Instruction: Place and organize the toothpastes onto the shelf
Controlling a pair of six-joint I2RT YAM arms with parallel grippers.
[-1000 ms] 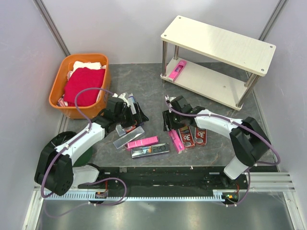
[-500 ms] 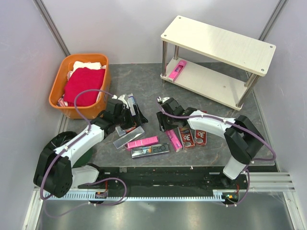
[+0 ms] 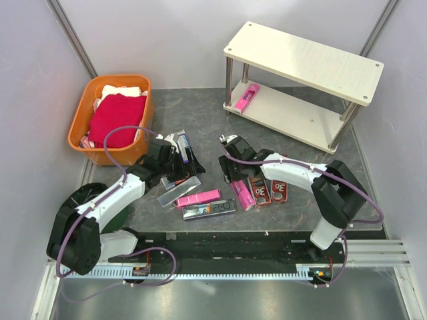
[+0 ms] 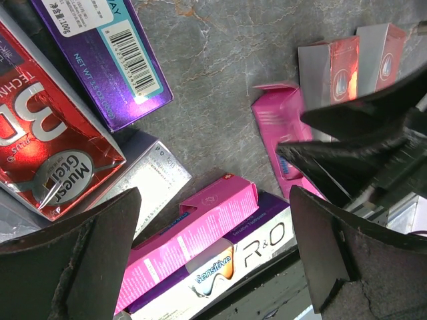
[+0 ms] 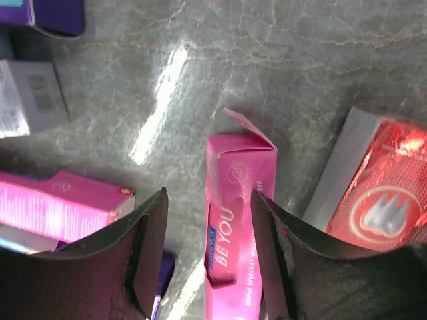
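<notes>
Pink card fills the middle of the right wrist view. The BE YOU carton [image 5: 240, 167] lies flat on the table [image 5: 280, 60], long axis 12 to 6, with its opened flap at the 12 end. "BE YOU" is printed along its length. The right gripper [image 5: 208, 200] straddles its 6 end with fingers spread. A strip of table shows between one finger and the carton, so nothing is pinched. At 3 lies a red carton [image 5: 390, 200] with a silver side, and at 9 the middle pink carton [image 5: 60, 200]. Seen from above, the BE YOU carton runs 11 to 5.

The left gripper [image 4: 213, 200] gapes wide and holds nothing, hanging behind the middle pink carton and the R&O carton [image 4: 233, 257]. The R&O carton is silver and reads "Sensitive" and "R&O". These two touch side by side, and from above both run close to 9 to 3. At 11 in the left wrist view, a purple carton [image 4: 100, 53] shows a barcode and "NET WT 3.5 OZ". Below it, at 9, a second red carton [image 4: 47, 147] carries white letters cut off by the frame.

The shelf [image 3: 303, 60] stands at 1 in the top view. The shelf carton [image 3: 246, 97], pink, lies on the lower board with its axis 1 to 7.
</notes>
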